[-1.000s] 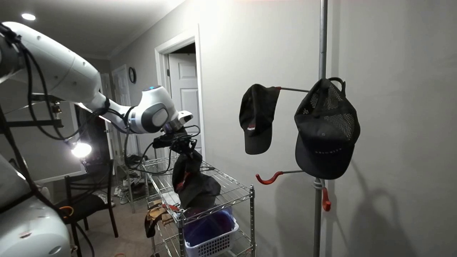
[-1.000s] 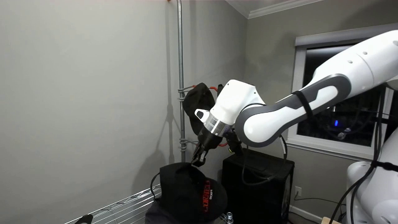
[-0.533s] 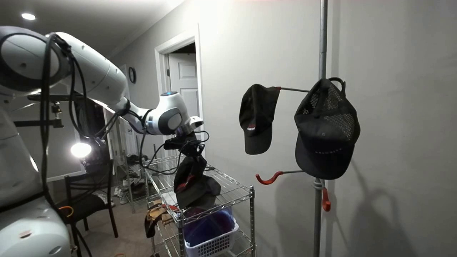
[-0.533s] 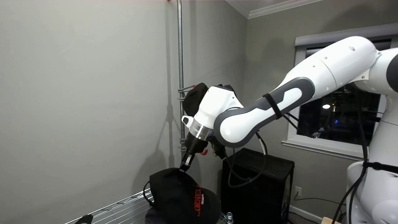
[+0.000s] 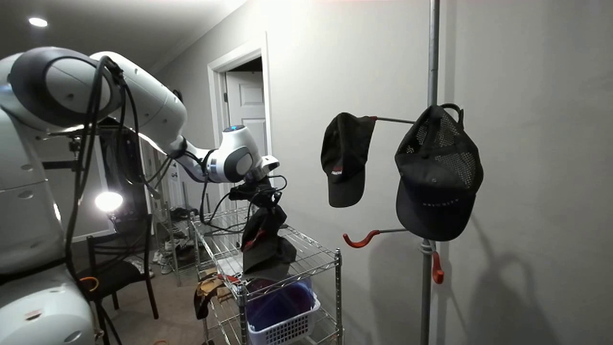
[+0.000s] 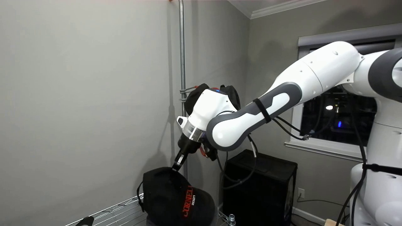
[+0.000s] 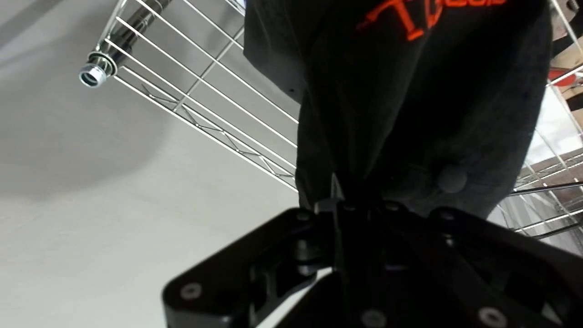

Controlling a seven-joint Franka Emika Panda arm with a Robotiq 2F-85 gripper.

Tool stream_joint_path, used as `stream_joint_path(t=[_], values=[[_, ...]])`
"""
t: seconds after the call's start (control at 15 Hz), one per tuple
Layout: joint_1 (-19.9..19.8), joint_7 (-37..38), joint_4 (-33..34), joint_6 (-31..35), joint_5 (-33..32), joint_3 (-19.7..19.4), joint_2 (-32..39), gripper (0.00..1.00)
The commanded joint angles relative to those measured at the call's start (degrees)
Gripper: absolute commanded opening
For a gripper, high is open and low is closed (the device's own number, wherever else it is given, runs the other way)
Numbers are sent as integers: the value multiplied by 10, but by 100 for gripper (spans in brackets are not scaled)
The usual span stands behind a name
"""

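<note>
Cap (image 6: 165, 196) in gripper (image 6: 176, 167), pinched at the crown, above wire rack (image 5: 312, 254).
We see the jaws clenched on bunched black cloth; in the wrist view folds run into the tips. Red lettering (image 6: 187, 201) and a white 2021 show on the cap in an exterior view, brim tilted downward. We can't tell whether its lower edge touches the wires. Dark grey item (image 5: 287, 251) sits on the rack just beside it, partly hidden; we can't say what. Mesh-backed cap (image 5: 437, 184) and smaller black cap (image 5: 345, 160) hang at the pole (image 5: 425, 302), well apart from the gripper. Plastic basket (image 5: 289, 328) on the shelf below.
</note>
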Motion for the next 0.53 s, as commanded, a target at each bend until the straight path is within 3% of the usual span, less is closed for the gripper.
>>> stream_joint_path(t=[0.0, 0.47], values=[[-14, 51, 17, 30, -52, -2, 23, 30], [-25, 57, 13, 3, -81, -15, 14, 73]])
